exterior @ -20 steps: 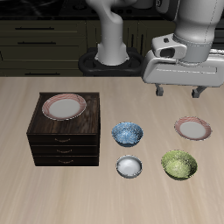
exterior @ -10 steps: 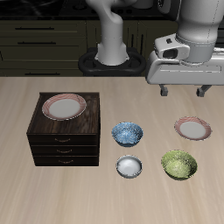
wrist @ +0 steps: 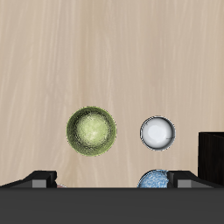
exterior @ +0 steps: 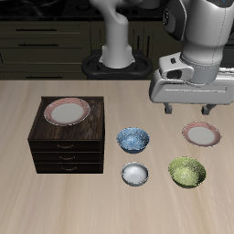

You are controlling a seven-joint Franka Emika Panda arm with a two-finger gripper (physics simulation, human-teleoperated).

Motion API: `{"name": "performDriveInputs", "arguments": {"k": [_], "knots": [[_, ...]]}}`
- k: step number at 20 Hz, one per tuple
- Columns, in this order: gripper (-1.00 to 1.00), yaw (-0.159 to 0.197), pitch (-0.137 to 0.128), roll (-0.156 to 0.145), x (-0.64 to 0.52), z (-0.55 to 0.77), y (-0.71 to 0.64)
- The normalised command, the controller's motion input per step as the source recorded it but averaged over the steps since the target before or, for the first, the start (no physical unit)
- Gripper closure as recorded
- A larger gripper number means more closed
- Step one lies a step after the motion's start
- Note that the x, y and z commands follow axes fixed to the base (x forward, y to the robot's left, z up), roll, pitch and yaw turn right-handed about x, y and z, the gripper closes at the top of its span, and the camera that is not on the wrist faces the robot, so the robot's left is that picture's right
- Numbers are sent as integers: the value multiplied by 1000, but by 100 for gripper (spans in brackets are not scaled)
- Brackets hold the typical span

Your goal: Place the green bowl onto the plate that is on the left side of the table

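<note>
Gripper (exterior: 186, 111) dropped lower since the earlier frame; exterior: it hangs above the table, green bowl (exterior: 187, 171) at its 6 o'clock, plate (exterior: 201, 134) between them. Wrist: jaws spread wide, holding nothing, green bowl (wrist: 91, 132) beside white bowl (wrist: 157, 132).

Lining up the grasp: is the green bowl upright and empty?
Upright and empty. The green bowl shows its open mouth to the wrist view with only glaze inside, and sits level on the table.
</note>
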Motion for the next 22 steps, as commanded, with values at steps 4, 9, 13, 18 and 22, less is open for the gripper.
{"name": "performDriveInputs", "arguments": {"k": [4, 9, 13, 18, 22], "knots": [[-100, -15, 36, 3, 96, -324, -25], [-100, -17, 18, -7, 109, -277, -51], [-100, -25, -3, -7, 100, -244, -66], [-100, -18, 38, 3, 108, -376, -37], [-100, 0, 17, -1, 38, -269, 23]]}}
